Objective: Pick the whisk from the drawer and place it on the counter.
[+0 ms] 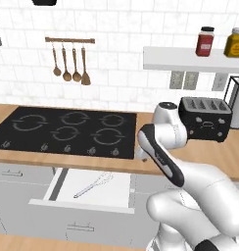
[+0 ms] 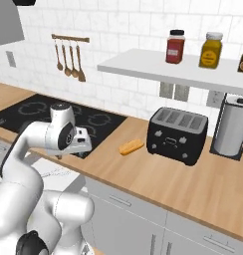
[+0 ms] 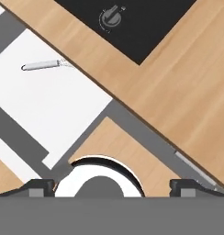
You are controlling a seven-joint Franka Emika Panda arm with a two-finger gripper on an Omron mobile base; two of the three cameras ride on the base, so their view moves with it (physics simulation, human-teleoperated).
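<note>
I see the whisk (image 1: 93, 185) lying flat in the open drawer (image 1: 119, 193) at the lower centre of the left base view, below the bench (image 1: 209, 157). My gripper (image 3: 112, 186) is released, jaws spread wide, holding nothing, above the bench edge.

**Colours and patterns**

Counter (image 1: 209, 157): light-brown wood grain. Cooktop (image 1: 67, 128): black, grey rings. Drawer (image 1: 116, 196): white inside, grey rails. Whisk (image 1: 93, 185): silver-grey. Toaster (image 2: 177, 135): black. Wall tiles (image 1: 116, 59): white. Jars (image 2: 176, 47): red, yellow.
</note>
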